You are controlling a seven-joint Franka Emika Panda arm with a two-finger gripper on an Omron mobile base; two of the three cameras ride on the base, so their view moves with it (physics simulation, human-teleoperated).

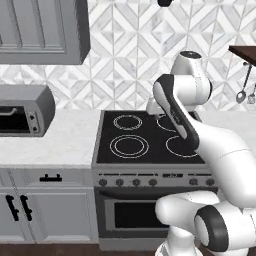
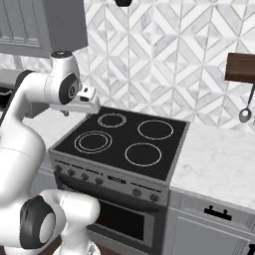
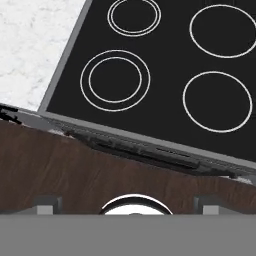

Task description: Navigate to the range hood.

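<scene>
Grey finger tips of the gripper (image 3: 127, 206) rise at the near edge of the hand view, well apart and with nothing between them, so it stands open and empty. Beyond them lies brown wood floor (image 3: 75, 165), then the stove front and the black cooktop (image 3: 160, 65) with four white ring burners. White marble tabletop (image 1: 55, 140) runs to the left of the cooktop, where a grey toaster oven stands. High on the far patterned wall, above the cooktop, the range hood (image 1: 164, 2) shows as a small black rounded rim at the top edge. Utensils (image 2: 245, 113) hang at the far right.
</scene>
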